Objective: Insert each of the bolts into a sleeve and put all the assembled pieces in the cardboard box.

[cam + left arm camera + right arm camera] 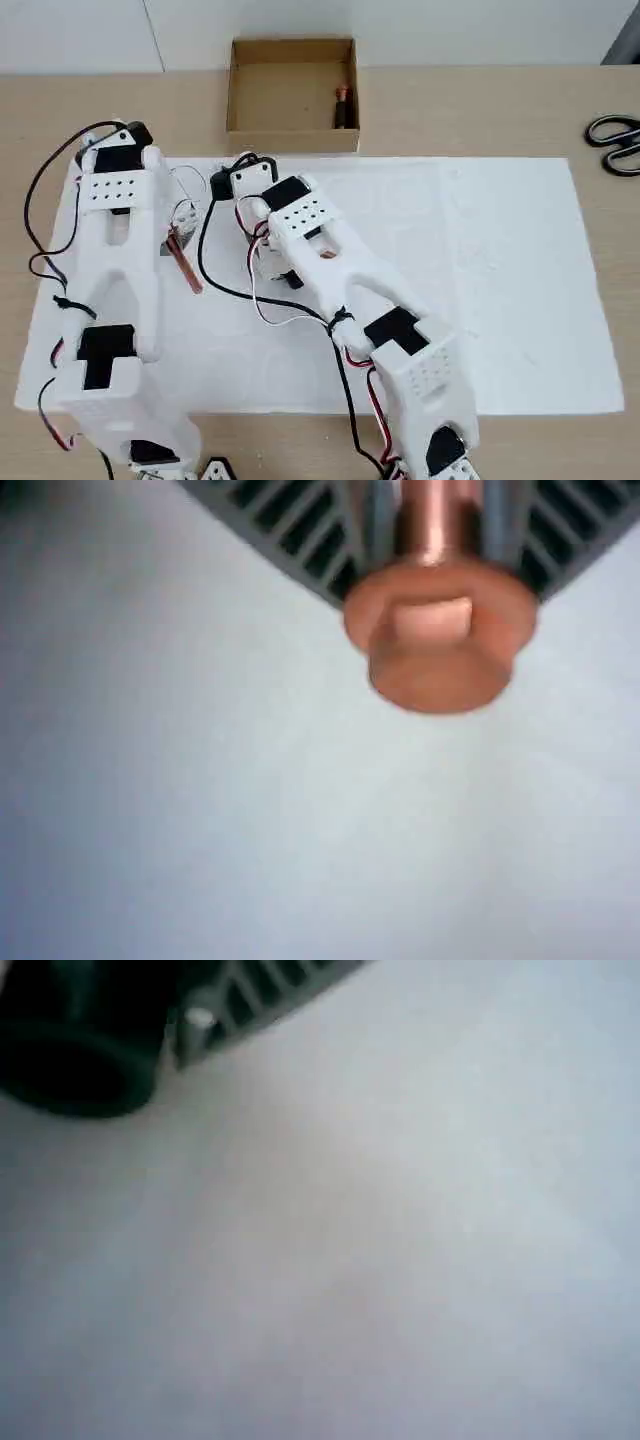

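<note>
1. Left arm [120, 260]: it rises from the near edge of the table [500, 110], on the left in the high view, and stretches away over the white sheet [500, 280].
2. Right arm [350, 270]: its base is at the near edge beside the left arm. It slants away and towards the left arm, so the two wrists stand near each other.
3. Left gripper [180, 238]: it is clamped on the bolt [186, 265]. In the left wrist view the copper shaft sits between the two ribbed grey fingers [290, 530], and the flanged head [438, 640] juts out beyond them, above the sheet. In the high view the bolt slants over the sheet between the two arms.
4. Right gripper [278, 262]: it is closed on the sleeve [75, 1050], a black tube whose round end lies against a ribbed finger [265, 995], with the sheet behind it. In the high view the sleeve [290, 278] is a dark spot under the wrist, near the bolt but apart from it.
5. White sheet: it covers the middle of the table under both grippers.
6. Cardboard box [232, 95]: it is open-topped and stands just beyond the far edge of the sheet.
7. Assembled piece [343, 108]: it is a copper bolt in a black sleeve, and it lies inside the box along the right-hand wall.
8. Scissors [615, 142]: they lie on the bare table at the far right, well apart from the arms.
</note>
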Controlling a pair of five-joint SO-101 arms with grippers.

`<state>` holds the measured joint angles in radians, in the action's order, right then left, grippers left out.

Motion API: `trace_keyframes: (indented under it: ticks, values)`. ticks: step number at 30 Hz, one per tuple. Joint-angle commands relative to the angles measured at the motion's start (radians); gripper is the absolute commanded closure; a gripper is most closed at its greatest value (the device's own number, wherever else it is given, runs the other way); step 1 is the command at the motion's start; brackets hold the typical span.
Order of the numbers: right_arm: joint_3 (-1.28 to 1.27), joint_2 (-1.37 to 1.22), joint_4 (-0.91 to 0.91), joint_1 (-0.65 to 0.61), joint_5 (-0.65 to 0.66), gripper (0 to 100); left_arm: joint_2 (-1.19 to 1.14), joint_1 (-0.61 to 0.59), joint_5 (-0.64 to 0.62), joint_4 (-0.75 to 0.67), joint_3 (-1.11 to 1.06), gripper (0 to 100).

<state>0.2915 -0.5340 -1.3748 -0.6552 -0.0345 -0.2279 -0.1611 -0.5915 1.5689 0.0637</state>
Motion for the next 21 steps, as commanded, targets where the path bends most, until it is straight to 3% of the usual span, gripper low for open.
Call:
trace_keyframes:
  ticks: [1,16,21]
  values:
    - [0.006,0.007,-0.008,-0.005,-0.009,83.8,0.068,0.002,0.009,-0.015,0.005,99]
    - [0.009,-0.077,0.002,-0.005,-0.011,84.2,0.068,0.002,0.009,-0.015,0.005,99]
    - [0.011,-0.079,0.019,0.001,-0.011,97.9,0.068,0.002,0.009,-0.015,0.005,99]
